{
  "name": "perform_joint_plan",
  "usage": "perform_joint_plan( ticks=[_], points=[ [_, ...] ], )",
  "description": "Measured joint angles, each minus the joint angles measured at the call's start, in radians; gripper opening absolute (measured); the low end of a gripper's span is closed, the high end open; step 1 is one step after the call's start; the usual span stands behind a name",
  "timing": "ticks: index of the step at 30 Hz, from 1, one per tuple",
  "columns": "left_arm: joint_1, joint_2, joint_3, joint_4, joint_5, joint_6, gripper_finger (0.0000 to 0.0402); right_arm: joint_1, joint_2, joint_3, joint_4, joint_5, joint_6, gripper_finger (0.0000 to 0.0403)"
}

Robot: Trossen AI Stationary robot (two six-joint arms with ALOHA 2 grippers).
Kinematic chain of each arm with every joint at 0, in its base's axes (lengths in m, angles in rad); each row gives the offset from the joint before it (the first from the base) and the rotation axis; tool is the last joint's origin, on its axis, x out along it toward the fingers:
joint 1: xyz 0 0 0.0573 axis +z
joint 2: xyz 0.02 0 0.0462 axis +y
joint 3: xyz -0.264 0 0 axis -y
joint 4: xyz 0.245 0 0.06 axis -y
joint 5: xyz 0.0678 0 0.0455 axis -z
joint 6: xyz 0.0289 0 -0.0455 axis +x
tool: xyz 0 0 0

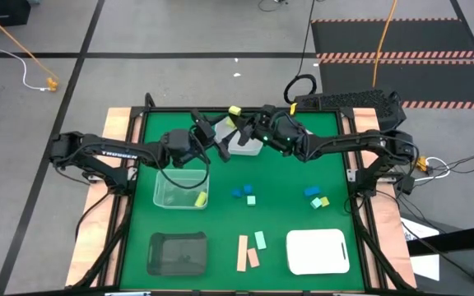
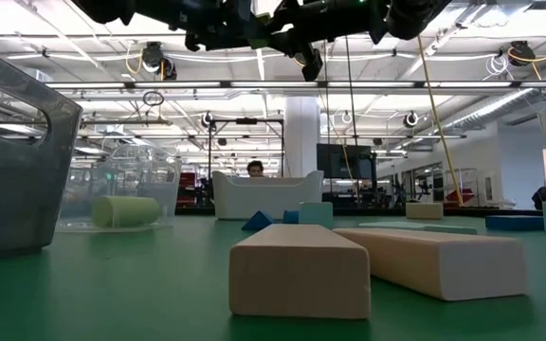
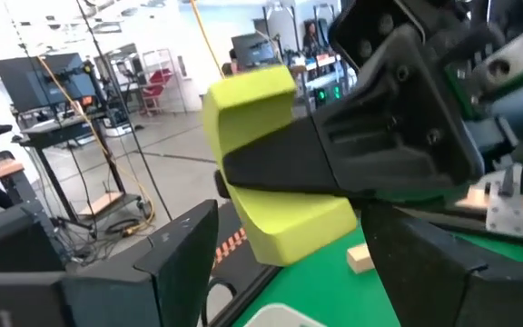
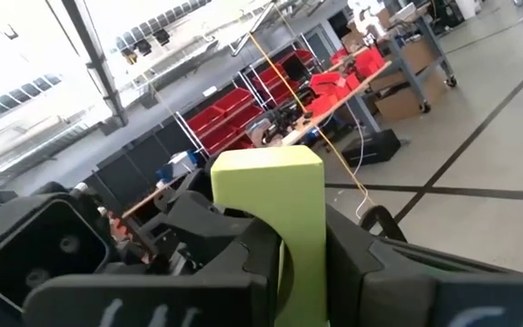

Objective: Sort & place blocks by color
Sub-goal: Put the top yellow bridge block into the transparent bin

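Now both arms meet in the upper middle of the high view, above a white tray [image 1: 245, 146]. The right claw [image 1: 248, 125] is closed on a yellow block [image 1: 235, 110], held up off the green table [image 1: 278, 189]. The left claw [image 1: 214, 133] is just beside it, fingers apart around the same block. Another yellow block [image 1: 199, 198] lies in the clear tray [image 1: 164, 194] at centre left. Blue, green and tan blocks lie loose lower down.
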Motion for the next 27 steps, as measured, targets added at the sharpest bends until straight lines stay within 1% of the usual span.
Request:
perform_joint_plan(
  ticks=[4, 6, 9, 17, 20, 22, 27],
  points=[
    [0.001, 0.000, 0.000, -0.009, 0.009, 0.028, 0.0257, 0.000, -0.001, 0.000, 0.003, -0.010, 0.001, 0.0038],
    [0.001, 0.000, 0.000, -0.014, 0.020, 0.053, 0.0246, -0.001, -0.001, 0.000, 0.003, -0.030, 0.002, 0.0038],
    [0.001, 0.000, 0.000, -0.018, 0.020, 0.064, 0.0228, 0.000, -0.001, -0.001, 0.003, -0.033, 0.002, 0.0038],
    [0.001, 0.000, 0.000, -0.035, 0.020, 0.059, 0.0159, 0.000, -0.001, -0.001, 0.000, -0.061, 0.002, 0.0040],
    [0.007, 0.000, 0.000, -0.036, 0.021, 0.054, 0.0133, -0.002, -0.004, -0.001, -0.006, -0.101, 0.007, 0.0045],
    [0.007, 0.000, -0.001, -0.043, 0.020, 0.047, 0.0119, -0.002, -0.004, 0.000, -0.025, -0.101, 0.024, 0.0047],
    [0.005, 0.000, -0.002, -0.052, 0.020, -0.001, 0.0107, -0.006, -0.005, 0.000, -0.033, -0.104, 0.026, 0.0039]
  ],
)
